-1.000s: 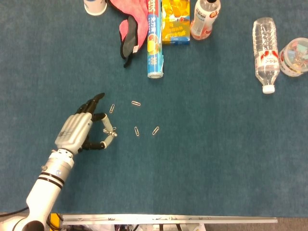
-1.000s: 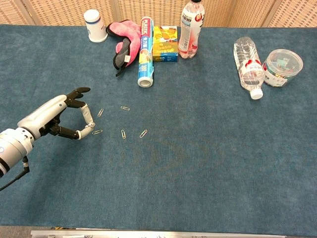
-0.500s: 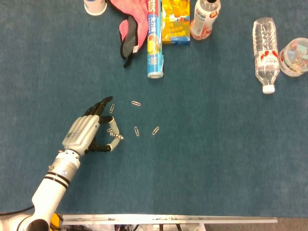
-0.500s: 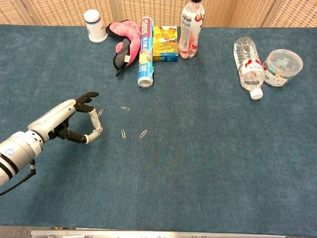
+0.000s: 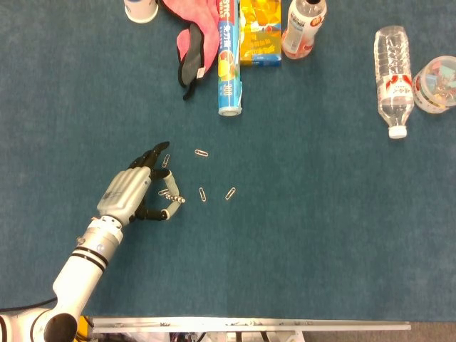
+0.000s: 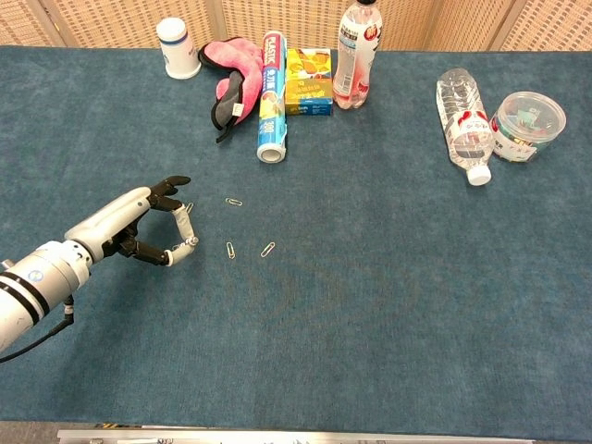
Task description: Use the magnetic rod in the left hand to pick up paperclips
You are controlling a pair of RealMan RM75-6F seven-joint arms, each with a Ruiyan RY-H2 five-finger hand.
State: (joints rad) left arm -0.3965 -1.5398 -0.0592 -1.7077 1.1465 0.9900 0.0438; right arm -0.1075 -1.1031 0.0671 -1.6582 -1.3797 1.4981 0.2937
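My left hand (image 5: 132, 194) hovers low over the blue cloth at the left and pinches a short pale magnetic rod (image 5: 172, 191) between thumb and a finger, the other fingers stretched forward. A small metal clip lies on the cloth by the rod's tip (image 5: 179, 200). One paperclip (image 5: 166, 160) lies just past the fingertips. Three more lie to the right: paperclip (image 5: 202, 152), paperclip (image 5: 202, 194) and paperclip (image 5: 230, 193). In the chest view the hand (image 6: 134, 222) holds the rod (image 6: 189, 231) left of the paperclip (image 6: 230, 249). The right hand does not show.
Along the far edge stand a white cup (image 5: 140, 8), a pink cloth (image 5: 192, 32), a lying roll (image 5: 228, 60), a yellow box (image 5: 260, 32) and a bottle (image 5: 303, 27). At the far right lie a water bottle (image 5: 393, 75) and a round clear tub (image 5: 437, 84).
The left hand has shifted right toward the loose clips. The paperclip that lay on the cloth by the rod's tip is still there.
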